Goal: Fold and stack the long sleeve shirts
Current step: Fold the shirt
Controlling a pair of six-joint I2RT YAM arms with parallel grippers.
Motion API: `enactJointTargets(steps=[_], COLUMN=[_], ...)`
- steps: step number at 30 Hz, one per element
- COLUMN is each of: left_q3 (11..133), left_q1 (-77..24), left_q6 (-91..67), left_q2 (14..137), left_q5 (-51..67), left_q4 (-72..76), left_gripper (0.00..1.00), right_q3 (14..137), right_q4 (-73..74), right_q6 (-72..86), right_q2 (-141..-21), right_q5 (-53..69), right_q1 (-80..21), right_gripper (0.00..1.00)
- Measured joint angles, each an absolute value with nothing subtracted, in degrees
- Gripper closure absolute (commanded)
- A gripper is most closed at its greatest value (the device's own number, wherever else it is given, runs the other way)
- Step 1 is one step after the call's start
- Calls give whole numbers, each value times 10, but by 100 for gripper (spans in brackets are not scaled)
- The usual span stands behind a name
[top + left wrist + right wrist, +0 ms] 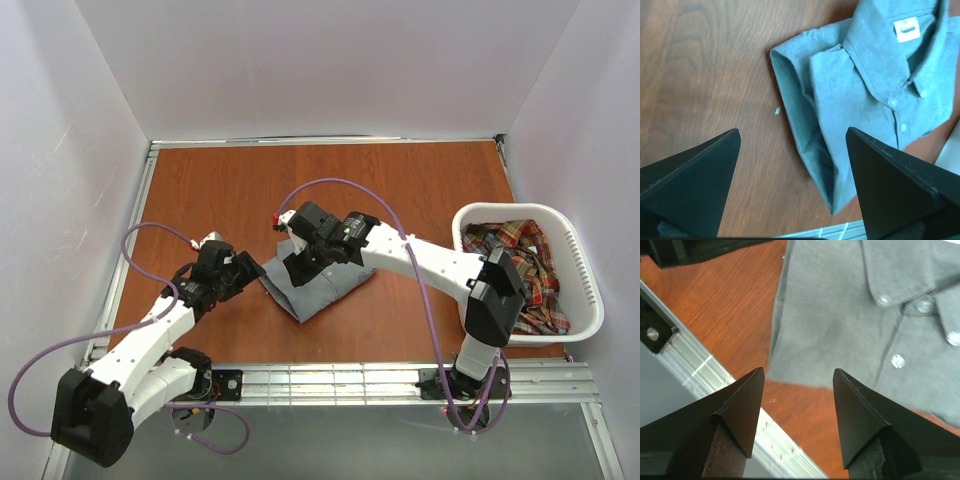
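The grey collared shirt (322, 285) lies folded in the middle of the wooden table (400, 190), button front up. It also shows in the left wrist view (875, 90) and the right wrist view (840, 315). My left gripper (248, 272) is open and empty at the shirt's left edge; in its wrist view (792, 145) the jaws straddle the folded edge from above. My right gripper (300, 268) is open and empty, hovering over the shirt's near part (797, 377). The plaid shirt (515, 265) lies crumpled in the white basket (580, 290).
The white slotted basket stands at the right edge of the table. A metal rail (400, 380) runs along the table's near edge. White walls enclose the table on the left, back and right. A small white speck (776, 110) lies on the wood beside the shirt.
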State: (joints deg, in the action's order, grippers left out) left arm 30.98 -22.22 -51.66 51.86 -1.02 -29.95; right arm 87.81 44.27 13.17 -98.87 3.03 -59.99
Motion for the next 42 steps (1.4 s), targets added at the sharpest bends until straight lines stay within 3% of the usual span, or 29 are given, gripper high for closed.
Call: enactJointTargets(steps=[5, 13, 26, 42], left_q3=[297, 264, 234, 198], left_q1=[-209, -133, -125, -124], left_q6=[-530, -546, -558, -558], left_q2=[573, 627, 709, 728], left_q5=[2, 36, 112, 129], left_q4=[-231, -146, -23, 51], left_gripper=[24, 37, 46, 82], right_q3=[806, 804, 835, 858], right_q4=[346, 227, 178, 171], right_q6=[140, 139, 134, 118], right_q2=[-993, -1031, -1118, -1169], right_q5=[34, 20, -46, -102], right_q1=[-606, -619, -624, -646], right_gripper=[43, 42, 42, 50])
